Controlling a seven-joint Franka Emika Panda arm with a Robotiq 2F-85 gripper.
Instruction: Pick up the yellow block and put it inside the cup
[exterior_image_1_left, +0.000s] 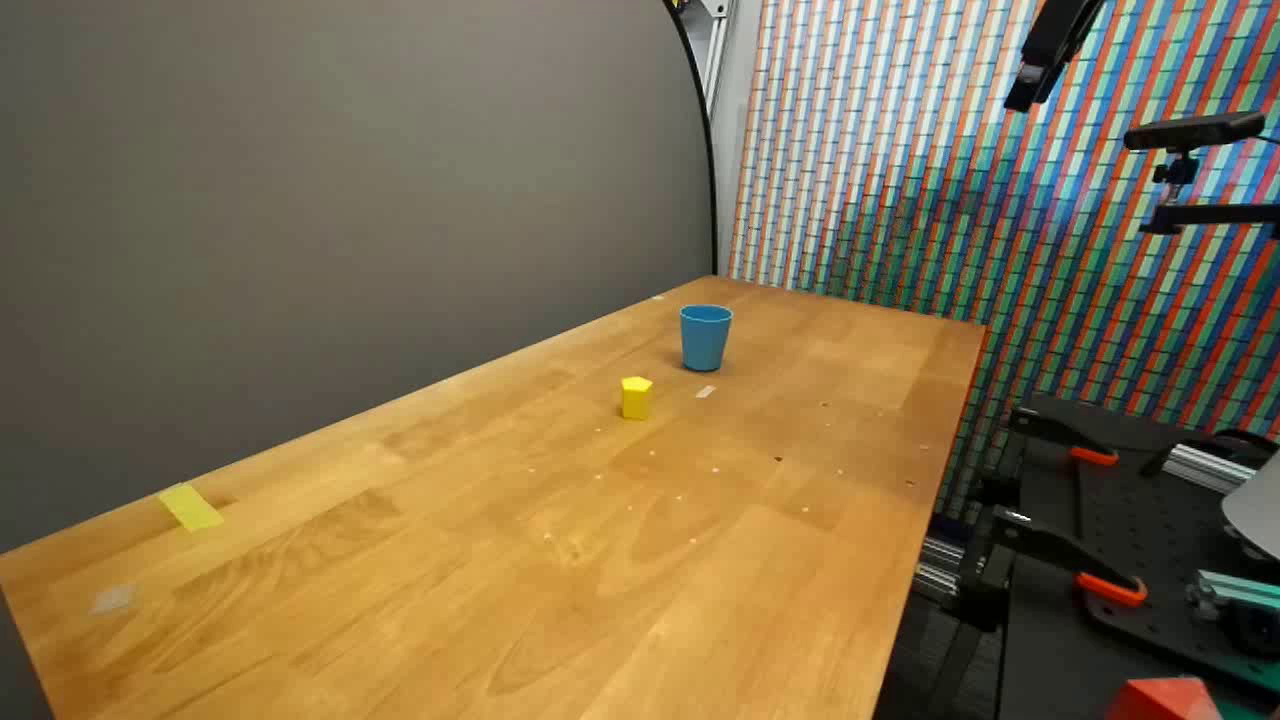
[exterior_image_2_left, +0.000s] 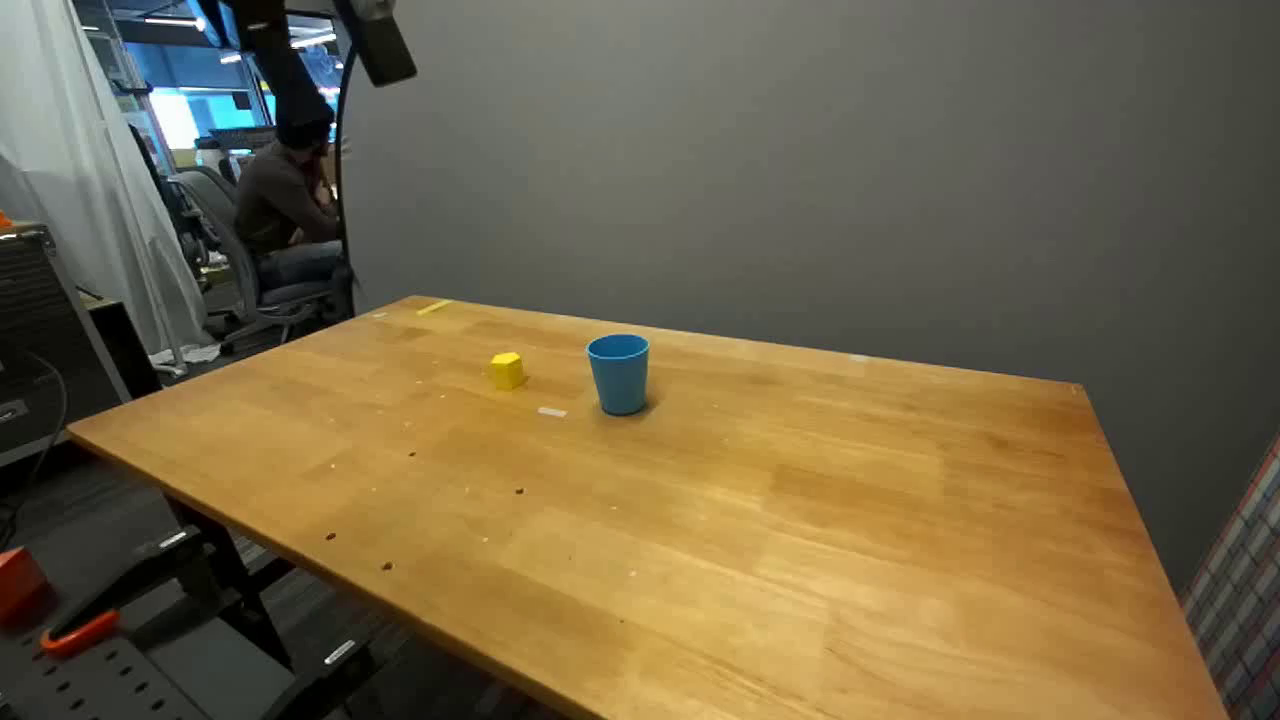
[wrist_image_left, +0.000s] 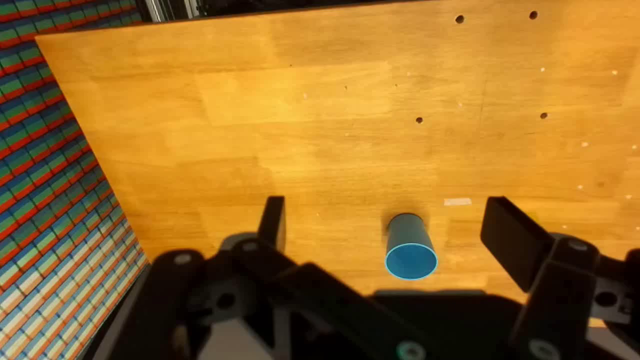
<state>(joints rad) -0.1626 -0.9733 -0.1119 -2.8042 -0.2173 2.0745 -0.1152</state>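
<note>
Wrist view shows the gripper with its two fingers spread wide, and far below, in the space between them, is seen the bare wood of the table. In this same space appears the blue cup, closer to the finger on the picture's right, its round mouth turned toward the camera. Just beside that finger shows a small, blurred bit of yellow; to which thing it belongs, I cannot tell. In an exterior view, the dark finger ends hang at the top edge, well above the table and well apart from the yellow block. This block stands on the wood, near the cup but without touching it. The cup stands upright, and in both exterior views the block is at its left in the picture. Near both lies a short white strip, flat on the table. A flat patch of yellow tape is well apart from them, at the edge along the grey backdrop. In an exterior view, a many-coloured panel rises past the table's end. In an exterior view, a person sits beyond the table.
</note>
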